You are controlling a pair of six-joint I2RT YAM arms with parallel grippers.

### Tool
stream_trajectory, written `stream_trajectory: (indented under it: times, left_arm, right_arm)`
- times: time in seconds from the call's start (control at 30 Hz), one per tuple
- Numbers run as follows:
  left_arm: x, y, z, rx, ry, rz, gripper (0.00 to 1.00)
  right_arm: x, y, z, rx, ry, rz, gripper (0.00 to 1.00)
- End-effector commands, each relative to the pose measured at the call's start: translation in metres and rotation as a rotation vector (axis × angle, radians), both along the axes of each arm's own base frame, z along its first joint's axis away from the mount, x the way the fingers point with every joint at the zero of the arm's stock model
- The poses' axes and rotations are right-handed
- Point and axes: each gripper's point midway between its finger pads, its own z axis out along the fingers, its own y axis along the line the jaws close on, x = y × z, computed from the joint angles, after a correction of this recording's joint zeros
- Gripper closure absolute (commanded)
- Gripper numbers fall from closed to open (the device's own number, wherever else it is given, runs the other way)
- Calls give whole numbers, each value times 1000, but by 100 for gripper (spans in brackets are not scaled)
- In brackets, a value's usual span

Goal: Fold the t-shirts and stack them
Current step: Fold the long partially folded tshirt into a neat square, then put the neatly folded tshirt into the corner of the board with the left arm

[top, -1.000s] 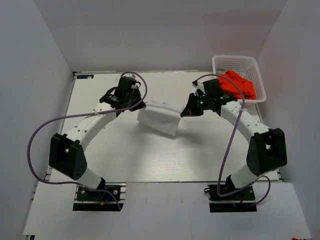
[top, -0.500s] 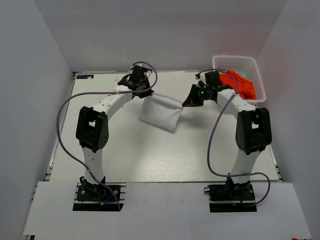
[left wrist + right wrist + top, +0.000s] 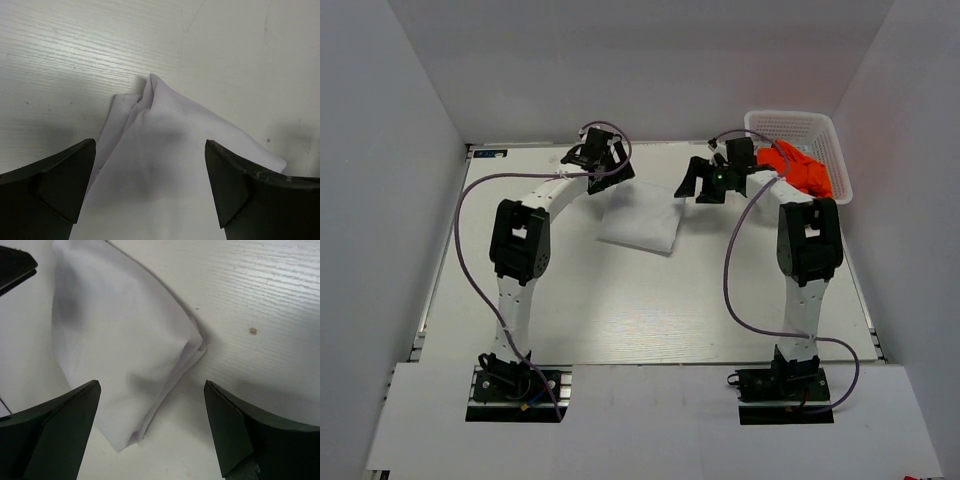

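A pale wood-grain table [image 3: 620, 310], plain white walls [image 3: 620, 70] all round, and in the middle of the far half lies the white t-shirt [image 3: 641, 230], a compact folded packet flat on the boards. The left gripper [image 3: 150, 147] hangs just over the packet's far left corner with its fingers [image 3: 55, 185] spread wide, nothing between them but open air and cloth below. The right gripper [image 3: 151, 387] mirrors it over the far right corner, fingers equally wide apart and holding nothing. Both sit clear of the cloth, which reads like a finished fold left to rest. The edges look layered and a little puffy on the right side. Off in the far right corner, the orange t-shirt [image 3: 798, 168] sits bunched in the white basket [image 3: 790, 115], not yet folded. That one looks like the next job, and the right arm is nearest.
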Motion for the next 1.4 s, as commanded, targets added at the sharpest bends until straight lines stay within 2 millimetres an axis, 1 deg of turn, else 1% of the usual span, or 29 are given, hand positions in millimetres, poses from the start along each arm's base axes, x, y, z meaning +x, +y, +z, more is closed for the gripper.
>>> stream_trajectory:
  times: [0.0,0.03,0.07,0.1,0.13,0.17,0.27,0.37,0.4,0.43,0.47,0.53,0.57,0.6,0.73,0.8,0.87,0.9,0.93,1.0,1.07,1.1,1.13,1.17,1.2,1.23,1.27,1.3,1.37]
  left_arm:
    - [-1,-6,86,-71,-174,-29,0]
    - [-5,-7,89,-77,-183,-45,0]
    - [-15,-16,83,-94,-178,-77,0]
    - [-18,-19,85,-105,-187,-107,0]
    - [-26,-21,76,-119,-169,-130,0]
    - [-28,-28,82,-150,-184,-160,0]
    - [-28,-32,73,-163,-175,-179,0]
    - [-25,-57,60,-233,-179,-299,0]
    - [-20,-56,55,-241,-182,-312,0]
    - [-12,-62,43,-246,-167,-322,0]
    - [-7,-64,44,-238,-161,-327,0]
    - [-2,-63,23,-207,-117,-323,0]
    - [0,-58,-2,-195,-69,-310,0]
    - [-4,-58,-13,-197,-37,-318,0]
    - [-7,-48,-41,-148,16,-276,0]
    - [-4,-40,-43,-134,20,-253,0]
    - [-2,-38,-41,-125,18,-245,0]
    - [5,-40,-22,-130,-24,-241,0]
    - [7,-40,-18,-120,-31,-251,0]
    - [14,-42,21,-131,-100,-261,0]
    - [17,-36,42,-93,-149,-260,0]
    - [14,-32,62,-85,-179,-257,0]
    - [10,-35,70,-75,-195,-264,0]
    - [7,-31,76,-61,-202,-260,0]
    - [-1,-26,73,-47,-175,-252,0]
    - [-5,-20,83,-34,-188,-234,0]
    - [-7,-15,84,-16,-190,-229,0]
    - [-16,-6,70,18,-146,-207,0]
    - [-23,2,64,52,-124,-197,0]
  right_arm:
    - [0,2,59,26,-181,25,10]
    - [-6,2,59,33,-179,29,10]
    - [-16,8,79,67,-210,58,10]
    - [-25,11,68,79,-200,67,10]
    - [-29,15,69,95,-202,79,10]
    - [-37,25,76,131,-211,127,10]
    - [-41,39,73,160,-208,158,10]
    - [-27,51,68,192,-250,168,10]
    - [-20,51,59,197,-240,154,10]
    - [-6,53,59,216,-274,147,10]
    - [0,52,47,221,-252,136,10]
    - [10,55,35,212,-244,130,10]
    - [15,57,37,216,-255,135,10]
    - [19,57,29,212,-241,131,10]
    - [21,56,2,198,-206,120,10]
    - [20,56,-7,195,-189,120,10]
    - [17,58,-8,204,-181,132,10]
    - [17,58,-6,200,-189,139,10]
    - [17,57,3,193,-200,134,10]
    - [16,59,29,179,-263,156,10]
    - [9,56,66,172,-335,157,10]
    - [6,54,75,164,-357,158,10]
    - [-4,46,74,133,-355,126,10]
    - [-10,42,88,130,-382,119,10]
    - [-17,40,91,127,-380,117,10]
    - [-35,31,74,103,-337,98,10]
    - [-43,28,82,106,-348,91,10]
    - [-58,24,63,92,-299,87,10]
    - [-84,13,50,62,-253,66,10]
